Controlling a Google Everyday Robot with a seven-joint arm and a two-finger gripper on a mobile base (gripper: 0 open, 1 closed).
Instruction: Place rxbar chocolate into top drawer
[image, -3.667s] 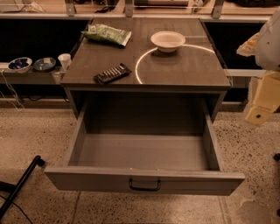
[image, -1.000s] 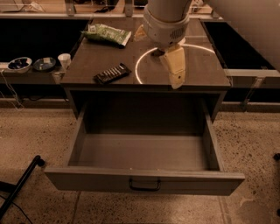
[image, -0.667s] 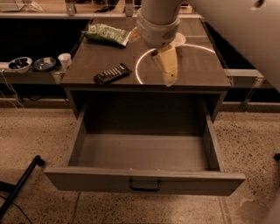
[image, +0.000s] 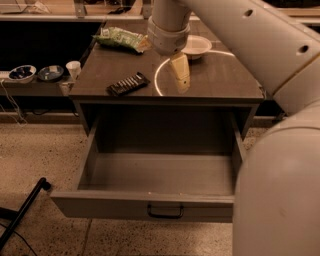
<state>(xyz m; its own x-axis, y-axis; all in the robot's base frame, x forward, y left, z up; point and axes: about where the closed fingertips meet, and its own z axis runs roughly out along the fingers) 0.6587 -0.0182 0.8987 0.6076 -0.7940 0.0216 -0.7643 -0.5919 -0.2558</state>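
Hand hangs right of rxbar chocolate

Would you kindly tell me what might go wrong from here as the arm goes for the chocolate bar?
1. The tool hangs over the tabletop, to the right of the rxbar chocolate. The bar lies flat near the front edge, so a glancing contact might push it off.
2. The white bowl sits close behind the tool, and an arm swing could knock it.
3. The top drawer stands open below, and a badly placed release might miss it.
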